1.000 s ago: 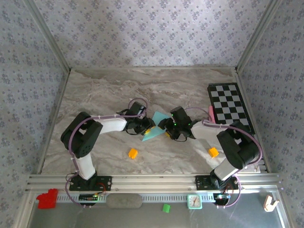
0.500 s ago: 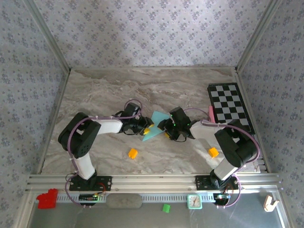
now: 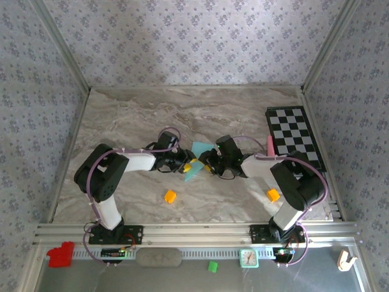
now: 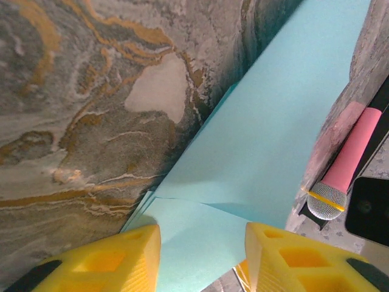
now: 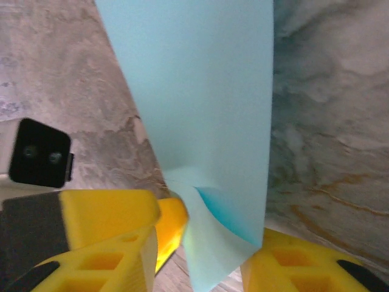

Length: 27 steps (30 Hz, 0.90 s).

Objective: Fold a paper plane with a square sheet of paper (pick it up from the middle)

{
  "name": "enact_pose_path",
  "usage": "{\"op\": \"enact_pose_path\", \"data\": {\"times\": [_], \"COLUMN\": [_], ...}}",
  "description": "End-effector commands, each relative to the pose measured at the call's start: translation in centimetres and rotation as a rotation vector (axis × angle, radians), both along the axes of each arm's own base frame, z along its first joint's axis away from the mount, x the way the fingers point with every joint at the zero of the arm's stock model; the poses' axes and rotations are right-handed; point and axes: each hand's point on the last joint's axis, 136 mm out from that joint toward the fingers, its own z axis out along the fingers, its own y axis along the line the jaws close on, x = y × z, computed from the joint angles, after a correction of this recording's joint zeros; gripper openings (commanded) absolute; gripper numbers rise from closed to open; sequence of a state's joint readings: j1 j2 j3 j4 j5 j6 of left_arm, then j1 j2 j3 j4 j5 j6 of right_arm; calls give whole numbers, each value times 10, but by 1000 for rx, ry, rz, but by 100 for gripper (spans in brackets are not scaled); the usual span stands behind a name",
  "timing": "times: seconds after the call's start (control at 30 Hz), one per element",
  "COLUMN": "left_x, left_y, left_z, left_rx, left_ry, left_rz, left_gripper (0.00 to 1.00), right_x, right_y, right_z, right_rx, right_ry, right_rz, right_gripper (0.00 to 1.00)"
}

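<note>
Left fingers stand spread, the paper running up between them, a fold edge crossing just ahead of the tips; right fingers likewise apart, a curled corner of the sheet in the gap, brushing one side, not nipped as far as I can tell; both arms meet nose to nose at mid-worktop, the sheet between them, partly folded, one edge seemingly raised; my reading: one side steadies while the other gathers a flap for the next crease; pink microphone lies well off to the right, against the checkered board; orange cubes and checkered board sit well apart, out of the work.
</note>
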<state>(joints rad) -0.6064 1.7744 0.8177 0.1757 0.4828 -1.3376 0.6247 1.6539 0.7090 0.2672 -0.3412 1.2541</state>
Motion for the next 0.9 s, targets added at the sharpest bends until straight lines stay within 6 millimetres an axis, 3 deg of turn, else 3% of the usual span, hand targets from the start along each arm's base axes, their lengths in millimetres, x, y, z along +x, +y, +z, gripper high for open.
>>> {"op": "enact_pose_path", "data": {"times": [0.0,0.23,0.5,0.87], "left_x": [-16,-17,-18,-17], "left_y": [28,30,31,29], "left_z": [-33,-34,-34,-31], "left_rx": [112,117,119,118], "left_ry": [108,109,106,101], "left_rz": [48,48,46,29], "left_gripper": [42,42,42,42], "right_x": [-1,-4,4,10], "right_y": [4,-5,-9,-18], "right_z": [9,4,12,3], "right_rx": [25,10,20,4], "right_ry": [-48,-52,-119,-79], "right_rz": [27,25,31,18], "right_gripper": [37,32,24,15]}}
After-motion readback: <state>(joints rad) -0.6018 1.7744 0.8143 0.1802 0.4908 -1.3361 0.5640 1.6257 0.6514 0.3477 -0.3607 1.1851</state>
